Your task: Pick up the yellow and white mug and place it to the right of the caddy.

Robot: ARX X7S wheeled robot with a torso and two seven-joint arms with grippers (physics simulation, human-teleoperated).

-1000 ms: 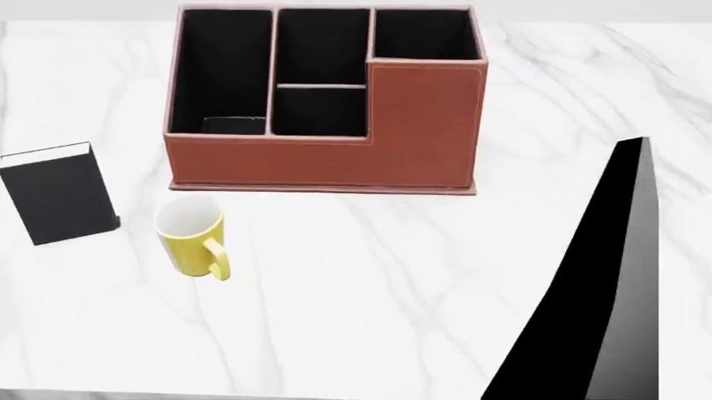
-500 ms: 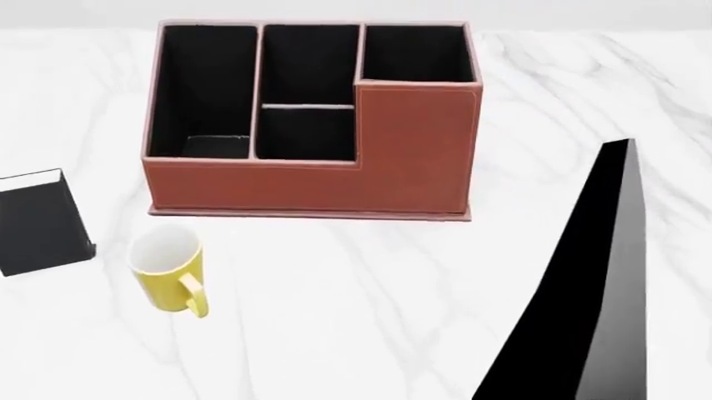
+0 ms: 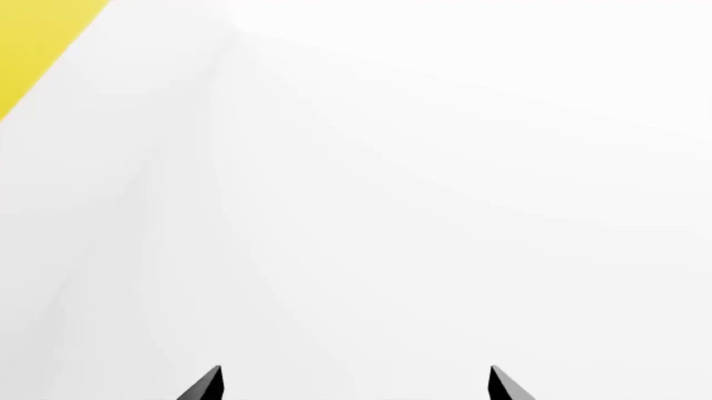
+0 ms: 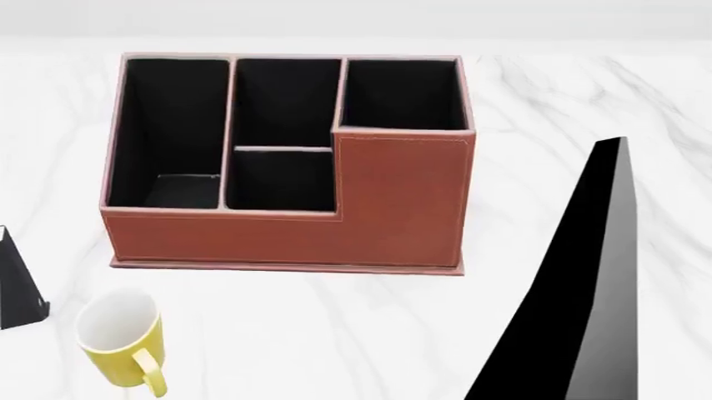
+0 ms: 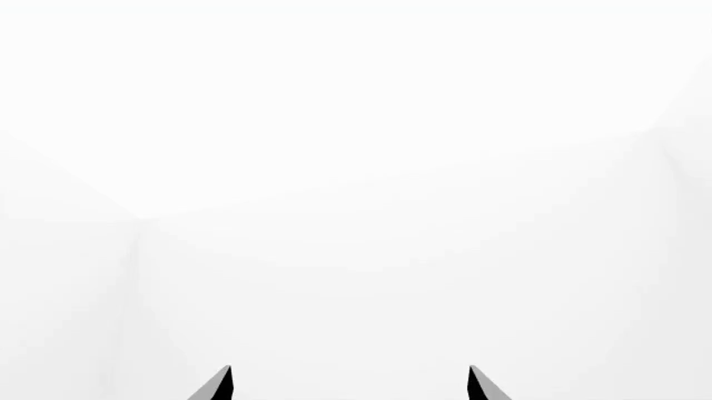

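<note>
The left gripper (image 3: pixel 353 385) shows only two dark fingertips set well apart, nothing between them; a yellow patch fills one corner of its view. The right gripper (image 5: pixel 349 383) is likewise spread and holds nothing. On the marble table (image 4: pixel 333 333), the mug (image 4: pixel 120 343) stands upright near the caddy's (image 4: pixel 289 167) front left corner, beside a black card (image 4: pixel 17 287).

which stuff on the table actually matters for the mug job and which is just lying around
Belongs to the job:
- yellow and white mug, upright, left of and in front of the caddy
- caddy, its four compartments look empty
- bare marble table to the caddy's right, the target spot

Just lying about:
- small black card at the left edge
</note>
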